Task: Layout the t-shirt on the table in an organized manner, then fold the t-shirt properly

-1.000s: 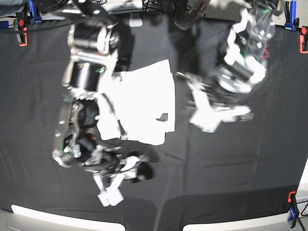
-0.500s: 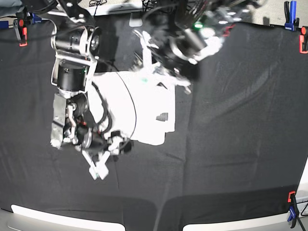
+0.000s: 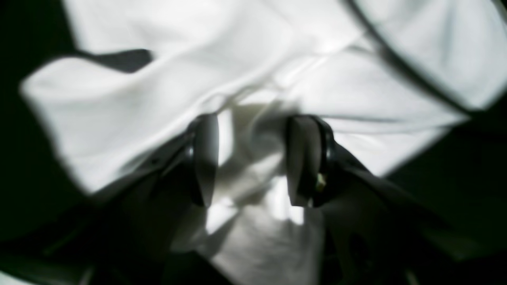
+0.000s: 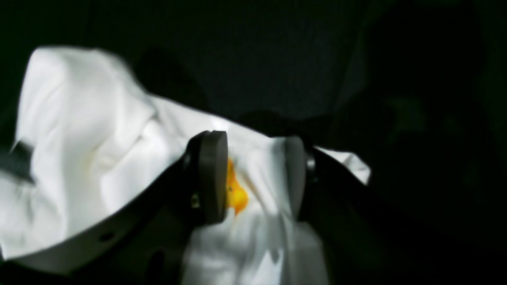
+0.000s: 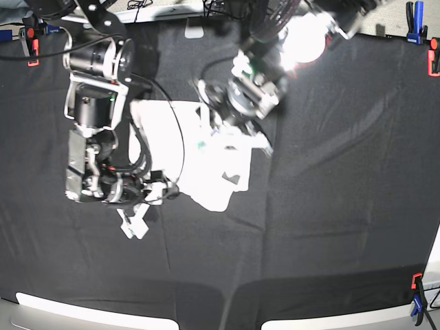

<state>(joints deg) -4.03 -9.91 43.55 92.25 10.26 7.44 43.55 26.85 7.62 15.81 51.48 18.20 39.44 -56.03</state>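
The white t-shirt (image 5: pixel 199 155) lies crumpled, plain side up, a little left of the middle of the black table (image 5: pixel 330 206). My left gripper (image 3: pixel 253 158) hangs open over its far right part, with white folds (image 3: pixel 158 99) under and between the fingers. In the base view this arm's end (image 5: pixel 237 100) comes in from the back. My right gripper (image 4: pixel 255 174) stands open at the shirt's near left edge (image 5: pixel 133 223). Cloth with an orange print (image 4: pixel 237 194) shows between its pads. Both wrist views are blurred.
Red clips (image 5: pixel 31 51) (image 5: pixel 433 58) and blue clips (image 5: pixel 414 20) hold the cloth's far edge, and another pair (image 5: pixel 417 292) sits at the near right corner. The right arm's bulky joints (image 5: pixel 93 103) and a black cable (image 5: pixel 180 137) cross the shirt's left side.
The left arm swung from the table's right side across to the shirt's far right part. The right gripper moved away from the front edge, closer to the shirt's near left edge.
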